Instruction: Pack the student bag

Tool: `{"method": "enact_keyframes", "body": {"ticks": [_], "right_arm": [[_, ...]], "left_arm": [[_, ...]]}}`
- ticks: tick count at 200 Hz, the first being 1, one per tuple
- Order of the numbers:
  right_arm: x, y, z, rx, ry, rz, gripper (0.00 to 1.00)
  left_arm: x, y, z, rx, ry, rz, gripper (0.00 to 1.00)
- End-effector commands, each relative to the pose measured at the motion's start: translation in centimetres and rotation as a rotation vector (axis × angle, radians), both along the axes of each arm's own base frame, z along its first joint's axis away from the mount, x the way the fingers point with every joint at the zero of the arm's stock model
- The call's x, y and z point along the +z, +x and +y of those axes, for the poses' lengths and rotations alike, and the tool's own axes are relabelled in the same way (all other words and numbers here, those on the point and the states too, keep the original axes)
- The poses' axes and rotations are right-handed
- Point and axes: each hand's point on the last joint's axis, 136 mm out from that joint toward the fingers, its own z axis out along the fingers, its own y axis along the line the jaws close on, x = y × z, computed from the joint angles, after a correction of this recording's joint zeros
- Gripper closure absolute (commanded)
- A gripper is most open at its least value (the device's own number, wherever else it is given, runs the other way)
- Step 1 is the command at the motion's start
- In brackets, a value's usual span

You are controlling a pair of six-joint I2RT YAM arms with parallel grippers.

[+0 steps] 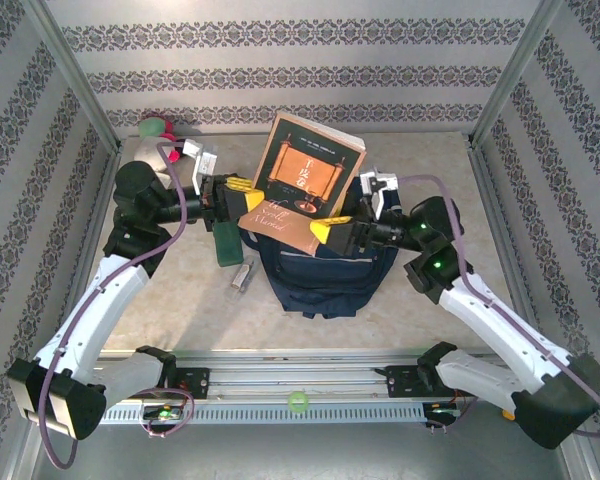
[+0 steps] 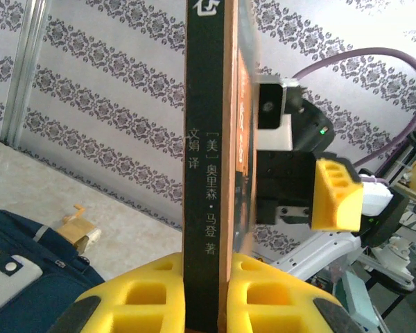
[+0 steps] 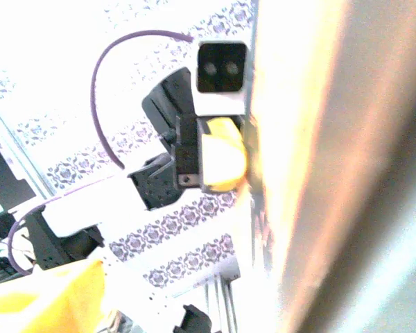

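Rail [image 1: 300, 385]: grey metal bar along the near edge, with a small pale green ball [image 1: 298, 402] at its middle.
Arms: white shells with black joints, and purple cables looping off each.
Surface [image 1: 180, 290]: beige, stone-patterned and matte.
Student bag [image 1: 325, 275]: soft navy fabric with a curved front pocket seam. It sits at the centre of the surface between the two arms, its top under the book. The left wrist view shows a grey-white patch with two round studs on it.
Small items: a short grey oblong piece [image 1: 242, 276] lies just left of the bag, and a dark green block [image 1: 225, 243] lies just beyond it.
Right end effector [image 1: 325, 232]: it is at the lower right corner of the brown cover. One ribbed yellow finger stands clear of the book and the other is hidden, so the jaws look apart.
Left end effector [image 1: 242, 197]: its yellow foam-like pads are pressed together on the book's spine edge, one against each cover.
Book [image 1: 310, 165]: flat, rigid and rectangular, held upright above the bag. It has a dark front with an orange panel and a dark spine with pale printed characters.
Brown cover [image 1: 280, 222]: it carries script lettering and tilts just below the dark one. I cannot tell whether it is a separate book.
Plush [image 1: 158, 128]: a rounded pink and green shape in the far left corner.
Wall [image 1: 280, 70]: pale, with bands of dark ornamental pattern.
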Motion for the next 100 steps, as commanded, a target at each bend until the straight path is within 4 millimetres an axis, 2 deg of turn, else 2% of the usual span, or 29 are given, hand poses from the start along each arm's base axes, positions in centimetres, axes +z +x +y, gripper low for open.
{"method": "enact_keyframes", "body": {"ticks": [1, 52, 61, 67, 76, 88, 100], "right_arm": [[2.2, -0.3, -0.8, -0.038, 0.065, -0.075, 0.31], [1.9, 2.2, -0.2, -0.097, 0.059, -0.040, 0.54], [1.5, 2.7, -0.4, -0.120, 0.049, -0.034, 0.66], [1.0, 3.1, -0.7, -0.139, 0.039, -0.029, 0.83], [0.0, 3.7, -1.4, -0.169, 0.014, -0.035, 1.00], [-1.6, 4.5, -2.7, -0.225, -0.031, -0.046, 1.00], [-3.4, 4.7, -3.7, -0.273, -0.096, -0.072, 1.00]], "left_arm": [[0.7, -0.7, -0.1, 0.013, 0.005, -0.078, 1.00], [0.1, -0.6, -0.1, 0.031, 0.025, -0.071, 1.00], [-0.1, -0.5, -0.1, 0.039, 0.032, -0.071, 0.98], [-0.4, -0.4, 0.0, 0.049, 0.040, -0.070, 0.96], [-0.7, -0.3, 0.2, 0.075, 0.061, -0.075, 0.90], [-1.6, 0.1, 0.6, 0.128, 0.107, -0.089, 0.76], [-2.5, 0.4, 1.3, 0.196, 0.161, -0.137, 0.56]]}}
